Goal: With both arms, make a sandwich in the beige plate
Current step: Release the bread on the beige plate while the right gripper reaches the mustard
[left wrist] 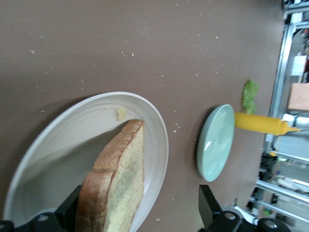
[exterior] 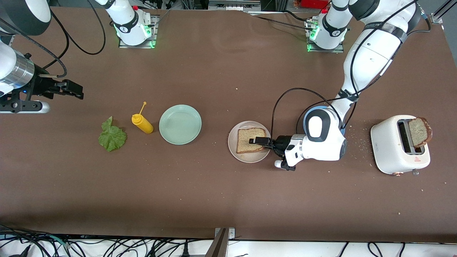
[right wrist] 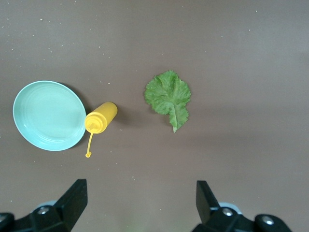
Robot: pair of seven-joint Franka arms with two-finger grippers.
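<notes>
Bread slice (exterior: 250,140) is resting tilted, only partly on the beige plate (exterior: 232,142), the left gripper (exterior: 257,140) still around it with fingers spread wide; the right gripper (exterior: 73,90) is waiting, fingers wide, above bare table near the lettuce leaf (exterior: 112,136).

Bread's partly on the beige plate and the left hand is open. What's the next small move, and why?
Probably draw the left hand back to the right, so the lower finger slides out from under the bread slice, which only partly rests on the beige plate. The right hand waits open above the table; the lettuce leaf comes next.
</notes>
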